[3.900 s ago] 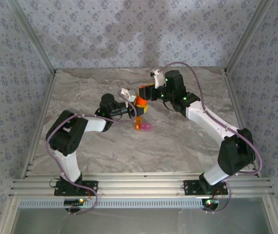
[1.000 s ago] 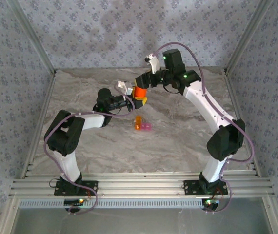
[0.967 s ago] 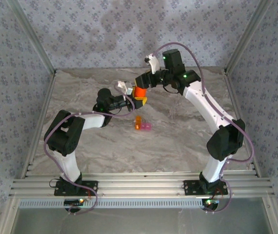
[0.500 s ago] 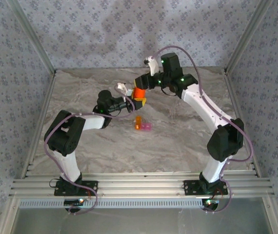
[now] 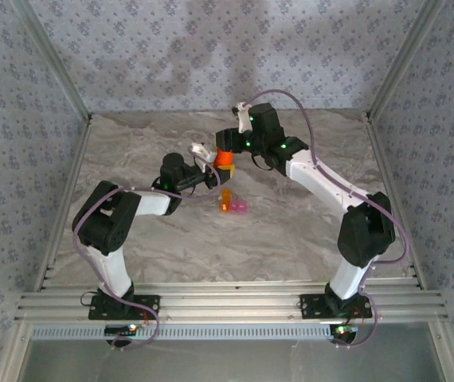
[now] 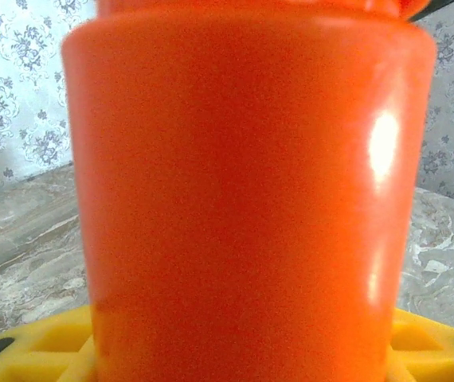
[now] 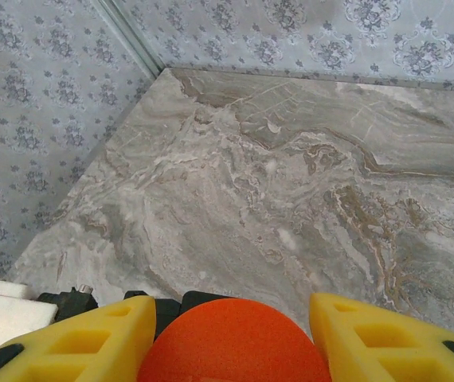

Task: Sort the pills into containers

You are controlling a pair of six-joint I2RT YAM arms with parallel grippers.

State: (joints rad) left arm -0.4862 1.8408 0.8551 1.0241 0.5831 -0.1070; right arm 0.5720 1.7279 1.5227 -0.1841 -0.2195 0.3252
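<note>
**Top external view:** The left arm reaches forward and to the right across the table. The left gripper grasps the orange bottle from the side. The right arm arches over, and the right gripper points down onto the bottle top. The containers lie on the table just nearer than the bottle, clear of both grippers.

**Left wrist view:** The bottle stands upright, seated between the yellow fingers.

**Right wrist view:** The yellow fingers are clenched on both sides of the round orange cap.
</note>
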